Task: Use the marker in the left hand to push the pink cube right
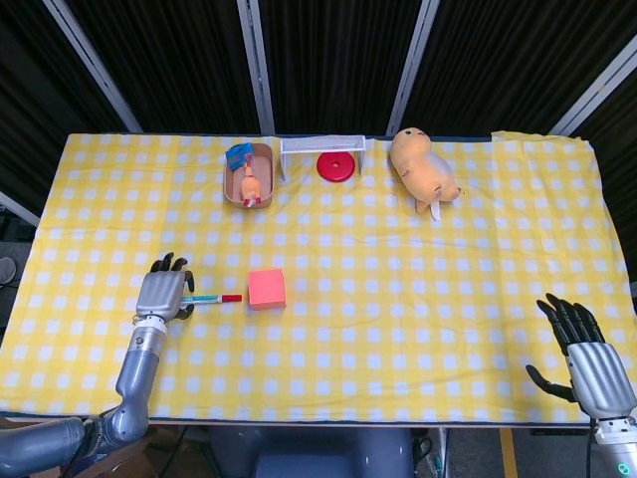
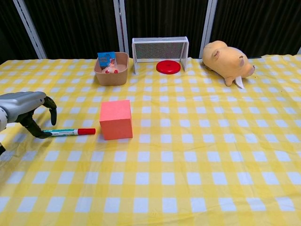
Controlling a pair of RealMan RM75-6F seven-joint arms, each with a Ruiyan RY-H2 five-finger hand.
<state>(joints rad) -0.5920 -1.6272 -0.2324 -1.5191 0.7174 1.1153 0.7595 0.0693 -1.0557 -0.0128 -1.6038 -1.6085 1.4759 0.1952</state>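
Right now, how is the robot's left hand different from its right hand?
The left hand reaches over the white end of the marker, fingers curled down around it; the right hand has nothing near it, fingers spread. The left hand sits close to the pink cube, while the right hand waits far off at the table's near right corner. Both are silver with black fingers.
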